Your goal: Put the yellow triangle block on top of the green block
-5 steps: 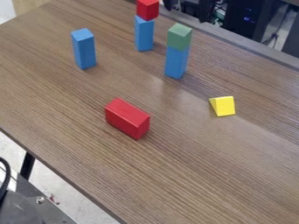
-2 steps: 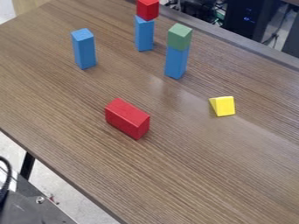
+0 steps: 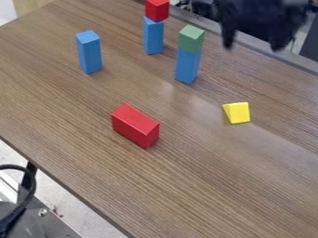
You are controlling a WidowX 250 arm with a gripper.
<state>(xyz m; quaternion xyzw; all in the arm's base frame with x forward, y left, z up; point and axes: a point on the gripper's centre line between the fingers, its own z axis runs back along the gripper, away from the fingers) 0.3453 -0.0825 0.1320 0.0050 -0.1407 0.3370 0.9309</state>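
Observation:
My black gripper [image 3: 253, 45] hangs at the top right of the camera view, its two fingers spread apart with nothing between them. Below it, the yellow triangle block [image 3: 237, 113] lies on the wooden table, apart from the gripper. The green block [image 3: 190, 39] rests on top of an upright blue block [image 3: 188, 66], left of the gripper and up and to the left of the yellow one.
A red block [image 3: 135, 125] lies on the table [image 3: 205, 186] near the middle. Another upright blue block [image 3: 89, 52] stands at the left. A red cube [image 3: 157, 9] sits on a third blue block [image 3: 153, 36] near the back edge.
The gripper has come into view at the top right. A black cable at the lower left has shifted. All blocks have stayed where they were.

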